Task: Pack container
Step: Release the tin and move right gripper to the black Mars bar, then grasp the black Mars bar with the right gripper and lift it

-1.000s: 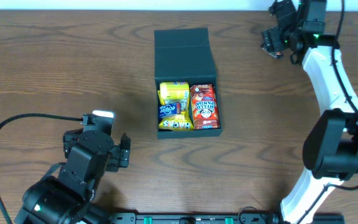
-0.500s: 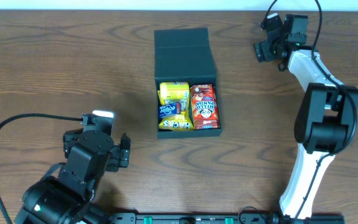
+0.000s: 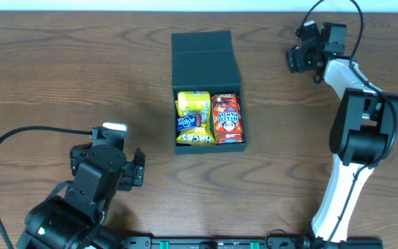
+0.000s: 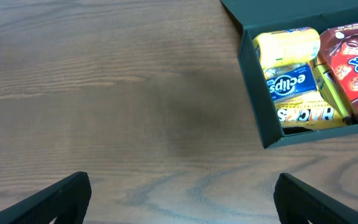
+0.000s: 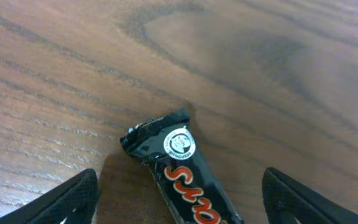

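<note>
I log the matte black square cardboard box [image 3: 209, 147] mid-table, its flap lid [image 3: 204, 62] lying open behind it. Inside, yellow foil snack packets [image 3: 193, 119] sit left and a red biscuit packet [image 3: 226, 119] right. Far right rear, a black-wrapped candy bar [image 5: 178, 163] lies on the wooden table [image 3: 47, 69] between the right gripper [image 5: 179, 198] fingers.

Black container [image 3: 206, 50], yellow packet [image 3: 193, 103], red packet [image 3: 226, 117], black red-lettered bar [image 5: 188, 183]

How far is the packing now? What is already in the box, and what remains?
Done: the container stands open with a red Hello Panda box and yellow and blue packets inside. In hand: the open right gripper is over a black chocolate bar lying on the table, not gripped. Left: grasp it, pack it, probably close the lid. The left gripper is open, holding nothing.
</note>
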Robot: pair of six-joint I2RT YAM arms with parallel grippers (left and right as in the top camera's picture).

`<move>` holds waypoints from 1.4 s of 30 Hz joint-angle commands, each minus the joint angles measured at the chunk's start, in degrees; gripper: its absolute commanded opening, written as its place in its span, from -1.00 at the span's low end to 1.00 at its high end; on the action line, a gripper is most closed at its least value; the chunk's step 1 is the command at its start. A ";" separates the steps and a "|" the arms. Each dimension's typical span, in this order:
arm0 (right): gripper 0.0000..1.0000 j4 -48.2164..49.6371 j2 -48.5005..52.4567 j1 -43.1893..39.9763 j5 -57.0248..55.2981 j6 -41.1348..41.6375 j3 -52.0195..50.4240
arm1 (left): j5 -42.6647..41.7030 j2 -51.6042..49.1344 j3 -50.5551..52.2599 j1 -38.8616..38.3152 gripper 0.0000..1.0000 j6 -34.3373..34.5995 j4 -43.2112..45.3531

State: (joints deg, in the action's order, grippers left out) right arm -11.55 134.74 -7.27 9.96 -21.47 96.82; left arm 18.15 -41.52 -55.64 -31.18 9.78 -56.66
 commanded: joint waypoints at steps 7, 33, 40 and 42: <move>0.59 -1.29 0.44 -2.16 5.57 3.91 0.48 | 0.02 0.02 -0.87 0.13 0.91 -0.37 -0.15; -0.28 -3.91 1.36 -1.99 7.39 4.74 0.48 | 0.02 0.02 -0.87 0.13 0.90 -0.35 -0.15; -0.53 -3.89 1.36 -1.99 7.41 5.44 0.48 | 0.02 0.02 -0.87 0.13 0.90 -0.37 -0.15; -0.59 -3.89 1.36 -1.99 7.43 6.71 0.48 | 0.02 0.02 -0.87 0.13 0.90 -0.37 -0.15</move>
State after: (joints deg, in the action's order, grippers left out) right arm -14.90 135.31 -9.26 16.93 -16.64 96.84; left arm 18.15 -41.52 -55.64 -31.18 9.80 -56.66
